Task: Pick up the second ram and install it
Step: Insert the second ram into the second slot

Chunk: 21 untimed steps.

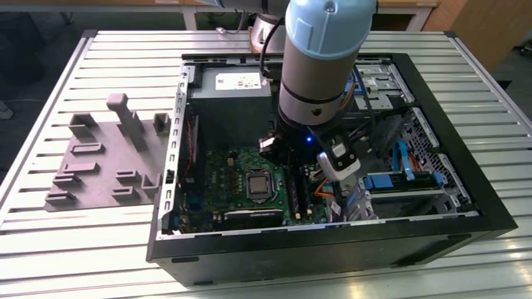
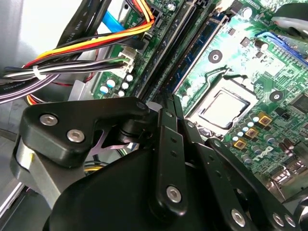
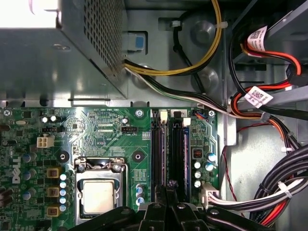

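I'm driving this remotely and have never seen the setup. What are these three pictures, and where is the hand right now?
The exterior view looks down on a robot arm reaching into an open computer case on a slatted metal table. A grey parts holder lies to the exterior view's left. The two wrist views ride on the arm. In both, the black hand sits low over the green motherboard, at the long memory slots, beside the processor socket. Bundled cables run nearby. I cannot tell whether the hand holds the ram.
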Available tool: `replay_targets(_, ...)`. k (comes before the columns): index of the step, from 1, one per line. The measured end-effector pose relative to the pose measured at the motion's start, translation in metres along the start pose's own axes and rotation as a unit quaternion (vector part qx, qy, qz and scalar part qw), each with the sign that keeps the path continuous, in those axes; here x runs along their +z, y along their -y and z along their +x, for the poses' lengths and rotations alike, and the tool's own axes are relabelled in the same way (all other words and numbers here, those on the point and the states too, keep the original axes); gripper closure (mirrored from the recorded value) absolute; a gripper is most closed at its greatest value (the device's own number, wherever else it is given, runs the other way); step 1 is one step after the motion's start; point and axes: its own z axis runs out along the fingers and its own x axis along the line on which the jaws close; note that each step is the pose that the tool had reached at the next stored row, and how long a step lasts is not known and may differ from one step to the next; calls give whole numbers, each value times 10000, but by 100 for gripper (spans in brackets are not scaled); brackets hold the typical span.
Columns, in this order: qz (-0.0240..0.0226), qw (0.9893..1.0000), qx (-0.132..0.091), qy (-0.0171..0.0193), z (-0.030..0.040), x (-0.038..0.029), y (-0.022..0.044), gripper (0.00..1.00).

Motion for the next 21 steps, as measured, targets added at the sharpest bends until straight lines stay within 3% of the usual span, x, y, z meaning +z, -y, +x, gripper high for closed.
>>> replay_targets(15, 1, 10000, 0, 0, 1, 15, 1, 88)
replay_targets(18, 0, 10000, 0, 0, 0, 16, 1, 82)
replay_targets(19, 0, 10000, 0, 0, 1, 16, 1, 75)
replay_targets(21, 1, 10000, 0, -1, 0, 15, 1, 75)
